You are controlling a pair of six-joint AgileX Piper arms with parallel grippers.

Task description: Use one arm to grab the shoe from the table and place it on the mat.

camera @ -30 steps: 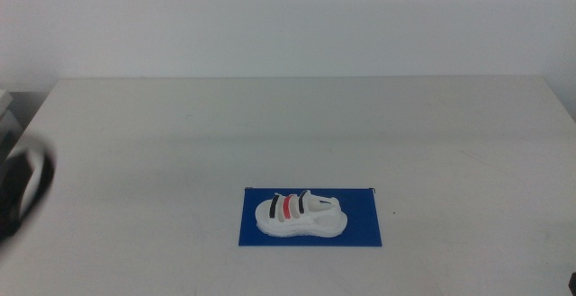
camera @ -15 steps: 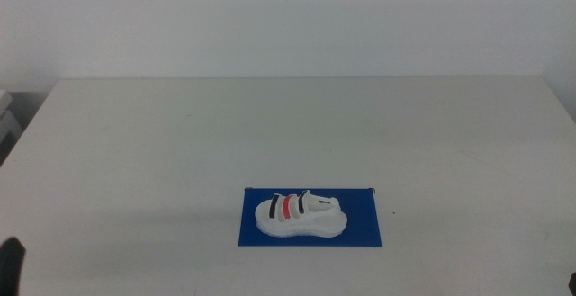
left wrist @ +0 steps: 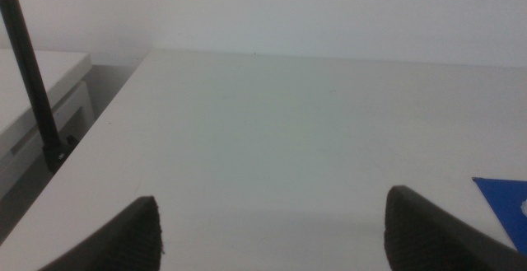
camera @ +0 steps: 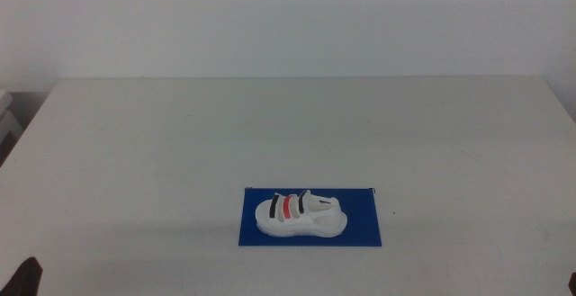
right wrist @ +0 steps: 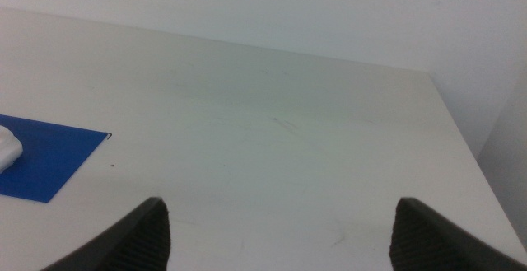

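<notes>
Nearest the camera, the left gripper (left wrist: 272, 234) sits low over the near left corner of the counter (camera: 180, 134), fingers (left wrist: 123, 236) released and spread wide with only bare surface between them; in the middle view just a dark sliver of it shows at the bottom left edge. The right gripper (right wrist: 280, 234) waits over the near right side, its fingers likewise spread and holding nothing (it barely shows in the middle view at all).

Further in, the mat (camera: 360, 226) lies flat on the near centre of the counter, and the shoe (camera: 301, 215) rests on it, sole down, its length running along the mat's long side. It sits within the mat's edges, towards the left half, its three straps facing up. Both wrist views catch only a blue corner of the mat; the right one also shows a white tip of the shoe at the picture's edge.

By the look of it, the placing is done and what remains is a clean retreat. To do that well, each arm should keep clear of the mat, staying low and to its own side, so that nothing brushes the shoe or drags the thin mat. If a correction were wanted, the shoe could sit more centrally, but it lies fully on the blue, so leaving it alone seems the safer choice.

Beyond the mat, the far counter runs up to a plain pale wall (camera: 288, 17).
</notes>
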